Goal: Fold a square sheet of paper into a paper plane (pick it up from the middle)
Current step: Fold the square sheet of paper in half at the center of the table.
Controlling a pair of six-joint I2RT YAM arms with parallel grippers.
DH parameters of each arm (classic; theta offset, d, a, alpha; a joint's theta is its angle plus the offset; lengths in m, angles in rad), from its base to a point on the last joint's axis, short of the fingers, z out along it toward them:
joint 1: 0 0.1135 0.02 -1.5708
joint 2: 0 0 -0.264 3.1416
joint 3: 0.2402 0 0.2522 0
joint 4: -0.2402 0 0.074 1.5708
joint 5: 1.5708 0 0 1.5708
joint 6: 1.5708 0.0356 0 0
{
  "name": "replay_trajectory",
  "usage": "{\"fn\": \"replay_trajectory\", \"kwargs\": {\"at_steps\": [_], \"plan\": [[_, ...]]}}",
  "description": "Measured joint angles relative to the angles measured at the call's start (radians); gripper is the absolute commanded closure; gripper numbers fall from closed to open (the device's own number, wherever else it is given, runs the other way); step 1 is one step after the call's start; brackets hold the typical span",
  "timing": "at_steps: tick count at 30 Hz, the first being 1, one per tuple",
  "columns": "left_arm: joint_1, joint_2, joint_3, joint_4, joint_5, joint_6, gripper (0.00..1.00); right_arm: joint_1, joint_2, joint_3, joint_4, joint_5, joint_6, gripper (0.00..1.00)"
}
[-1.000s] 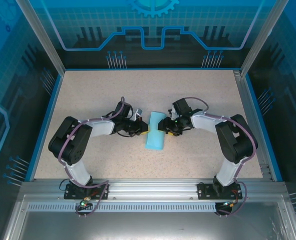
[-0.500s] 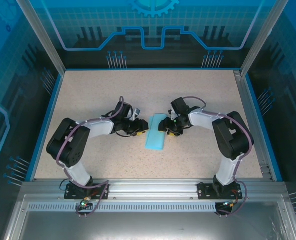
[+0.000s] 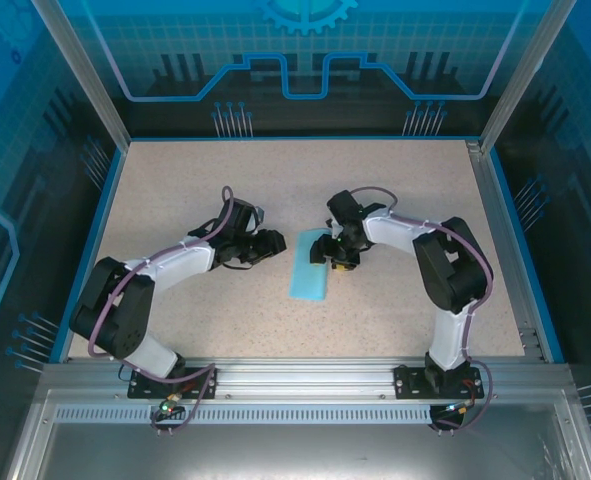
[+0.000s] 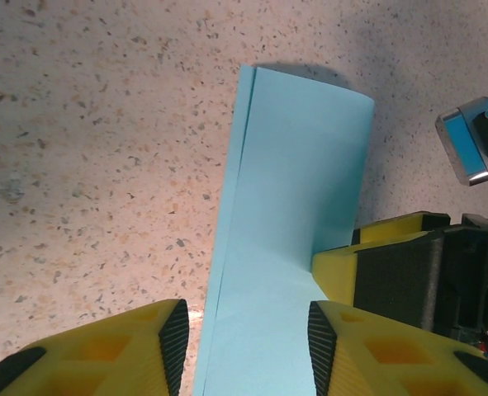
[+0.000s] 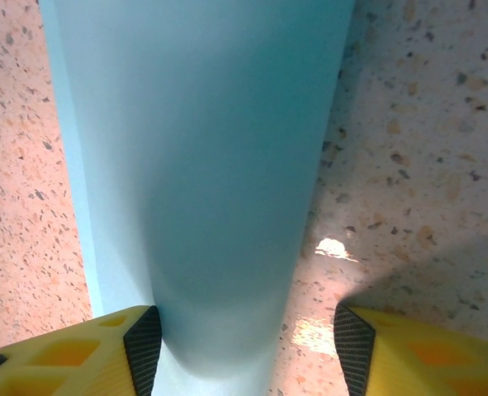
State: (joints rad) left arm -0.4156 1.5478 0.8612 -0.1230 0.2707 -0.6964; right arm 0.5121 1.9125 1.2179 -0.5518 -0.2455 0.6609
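Note:
The square sheet of paper (image 3: 309, 274) lies on the table, light blue and folded into a narrow strip. My left gripper (image 3: 274, 243) stands open a little to the strip's left. In the left wrist view the strip (image 4: 297, 190) runs up between the open left gripper (image 4: 248, 351) fingers, its layered edge on the left. My right gripper (image 3: 327, 250) is open at the strip's far right edge. In the right wrist view the paper (image 5: 210, 148) bulges up beside the left pad (image 5: 143, 351) of the right gripper (image 5: 248, 355). A paper plane is out of view.
The speckled table (image 3: 175, 180) has a blue rim (image 3: 93, 230) and metal posts at the back corners, with glass walls around. The right gripper's yellow finger (image 4: 343, 268) and black body sit close beside the strip in the left wrist view.
My left gripper has opened and drawn back to the left, off the strip. The right gripper has opened slightly wider. The paper stays put.

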Motion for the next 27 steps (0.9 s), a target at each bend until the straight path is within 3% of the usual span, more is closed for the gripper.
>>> {"fn": "replay_trajectory", "kwargs": {"at_steps": [27], "plan": [[0.0, -0.039, -0.029, -0.023, -0.059, 0.019, 0.53, 0.018, 0.092, 0.146, -0.166, 0.038, 0.0, 0.32]]}}
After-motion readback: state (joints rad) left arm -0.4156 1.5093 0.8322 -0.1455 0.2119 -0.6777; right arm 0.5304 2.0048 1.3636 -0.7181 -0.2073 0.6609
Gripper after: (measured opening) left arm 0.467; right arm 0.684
